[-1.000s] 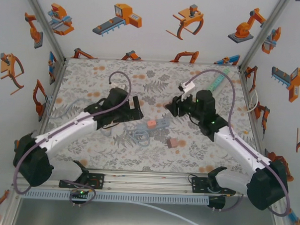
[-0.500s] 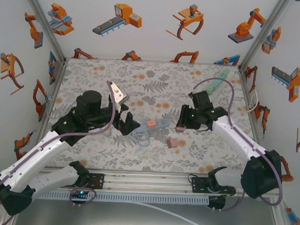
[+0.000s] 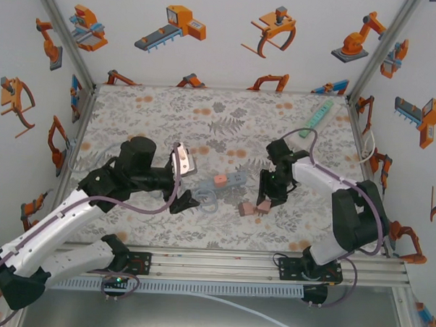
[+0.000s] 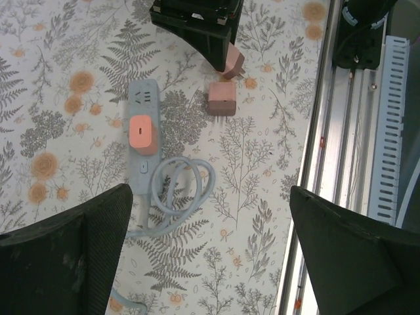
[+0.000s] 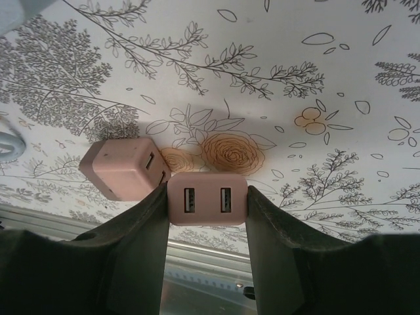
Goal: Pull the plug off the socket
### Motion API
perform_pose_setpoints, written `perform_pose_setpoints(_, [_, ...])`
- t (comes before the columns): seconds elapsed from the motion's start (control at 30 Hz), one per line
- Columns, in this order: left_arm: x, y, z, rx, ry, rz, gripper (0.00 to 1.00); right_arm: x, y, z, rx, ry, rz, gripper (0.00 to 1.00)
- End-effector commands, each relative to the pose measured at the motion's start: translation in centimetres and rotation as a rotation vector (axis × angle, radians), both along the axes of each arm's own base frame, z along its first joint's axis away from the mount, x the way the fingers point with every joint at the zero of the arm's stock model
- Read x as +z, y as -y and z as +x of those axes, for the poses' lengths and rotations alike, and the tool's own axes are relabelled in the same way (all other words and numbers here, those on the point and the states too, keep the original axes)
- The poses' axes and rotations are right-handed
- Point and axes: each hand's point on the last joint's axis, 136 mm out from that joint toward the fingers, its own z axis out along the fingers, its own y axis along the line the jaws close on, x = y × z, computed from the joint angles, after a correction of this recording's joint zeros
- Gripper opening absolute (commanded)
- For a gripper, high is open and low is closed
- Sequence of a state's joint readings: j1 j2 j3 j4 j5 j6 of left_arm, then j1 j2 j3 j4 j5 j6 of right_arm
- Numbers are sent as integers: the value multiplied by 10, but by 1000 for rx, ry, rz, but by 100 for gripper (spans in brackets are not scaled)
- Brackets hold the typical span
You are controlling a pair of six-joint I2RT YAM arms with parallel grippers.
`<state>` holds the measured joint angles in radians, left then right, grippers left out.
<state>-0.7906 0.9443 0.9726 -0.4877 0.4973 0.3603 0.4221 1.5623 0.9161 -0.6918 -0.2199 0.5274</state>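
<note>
A grey socket strip point(image 3: 228, 180) lies mid-table with an orange-pink plug point(image 3: 219, 179) seated in it; the left wrist view shows the strip point(image 4: 140, 98), that plug point(image 4: 143, 133) and its coiled cable. My right gripper point(image 5: 207, 220) is shut on a pink two-port plug point(image 5: 207, 199), held just above the table. A second pink plug point(image 5: 123, 168) lies loose right beside it, also visible from above point(image 3: 245, 208). My left gripper point(image 4: 210, 262) hangs open above the table, near the strip's cable end, with nothing between its fingers.
A green power strip point(image 3: 318, 116) lies at the back right corner. The aluminium rail point(image 4: 341, 164) runs along the table's near edge, close to both pink plugs. Patterned walls enclose the table on three sides.
My right gripper has come down toward the near edge with its pink plug, beside the loose one. The left arm has pulled back off the strip and its gripper has opened wider.
</note>
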Motion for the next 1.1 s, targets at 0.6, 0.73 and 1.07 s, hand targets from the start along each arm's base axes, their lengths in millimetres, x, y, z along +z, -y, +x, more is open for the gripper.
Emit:
perform_pose_setpoints(0.6, [-22,7,25,122,-71,76,97,12,3,11,-34,103,4,55])
perform_pose_setpoints(0.73, [-22,5,34,181,-73,73,97,42,-6,28,-13,243,73,56])
perform_pose_setpoints(1.07, [-27,-4,70,460,-149,14,97,143,-26,85,154,810,174,56])
